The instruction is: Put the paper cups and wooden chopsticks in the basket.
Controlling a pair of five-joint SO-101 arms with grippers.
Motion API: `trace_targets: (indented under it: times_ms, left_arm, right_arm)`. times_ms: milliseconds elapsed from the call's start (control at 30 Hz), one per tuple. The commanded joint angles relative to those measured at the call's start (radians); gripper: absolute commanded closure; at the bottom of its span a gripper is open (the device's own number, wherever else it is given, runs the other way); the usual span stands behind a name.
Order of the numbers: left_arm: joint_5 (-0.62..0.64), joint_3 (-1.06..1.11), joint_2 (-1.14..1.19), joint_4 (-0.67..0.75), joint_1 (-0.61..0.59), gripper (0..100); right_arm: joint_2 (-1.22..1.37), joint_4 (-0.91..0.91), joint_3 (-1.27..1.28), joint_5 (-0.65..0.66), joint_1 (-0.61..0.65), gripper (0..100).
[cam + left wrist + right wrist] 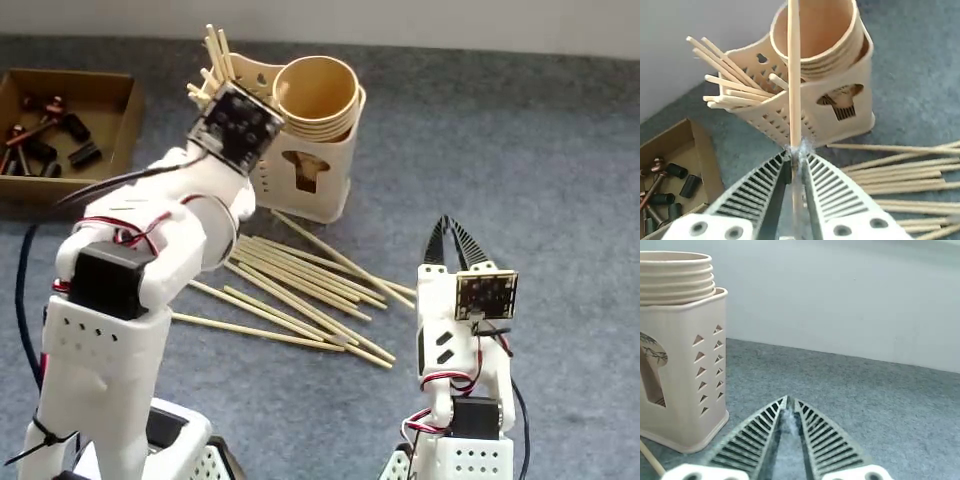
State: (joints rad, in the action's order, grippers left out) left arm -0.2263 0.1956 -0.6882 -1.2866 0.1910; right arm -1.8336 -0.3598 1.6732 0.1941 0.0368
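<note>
Wooden and pale, a single chopstick (794, 75) is pinched at its lower end between the closed fingers of the left hand (795, 156). It stands nearly upright in front of the basket (850, 115). In the high view this arm leans over the left side of the basket (320, 190), which stands upright on the grey surface (520, 150).

A stack of paper cups (318, 95) is nested in the basket's right compartment, their rims above its wall. A bundle of chopsticks (218, 55) pokes out of the left compartment at a slant.

Many loose chopsticks (300, 285) lie fanned on the surface just in front of the basket, between the two arms.

The right hand (790, 412) has its fingers pressed together with nothing between them. It is held above the surface to the right of the basket and apart from it, pointing away from the arm's base (455, 235).

A cardboard box (100, 100) with small dark parts (40, 140) sits at the far left.
</note>
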Motion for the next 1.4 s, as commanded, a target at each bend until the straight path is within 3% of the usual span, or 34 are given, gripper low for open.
trace_targets:
  times_ms: [0,167,433,700,1100,1367]
  left_arm:
    - [0.081,-0.047,-0.031,0.172,-0.056,100]
    - [0.201,-0.045,-0.025,0.408,-0.12,100]
    - [0.362,-0.038,-0.022,0.667,-0.12,100]
    - [0.371,-0.065,0.125,0.878,-0.12,100]
    - [0.374,-0.268,0.46,0.904,-0.143,100]
    - [0.374,-0.275,0.608,0.899,-0.206,100]
  right_arm:
    - [-0.004,0.015,0.11,0.011,0.015,99.2]
    - [-0.004,0.015,0.11,0.011,0.015,99.2]
    - [-0.004,0.015,0.11,0.012,0.015,99.2]
    - [-0.004,0.015,0.11,0.012,0.015,99.2]
    - [-0.004,0.015,0.111,0.012,0.015,99.2]
    - [-0.004,0.015,0.111,0.012,0.015,99.2]
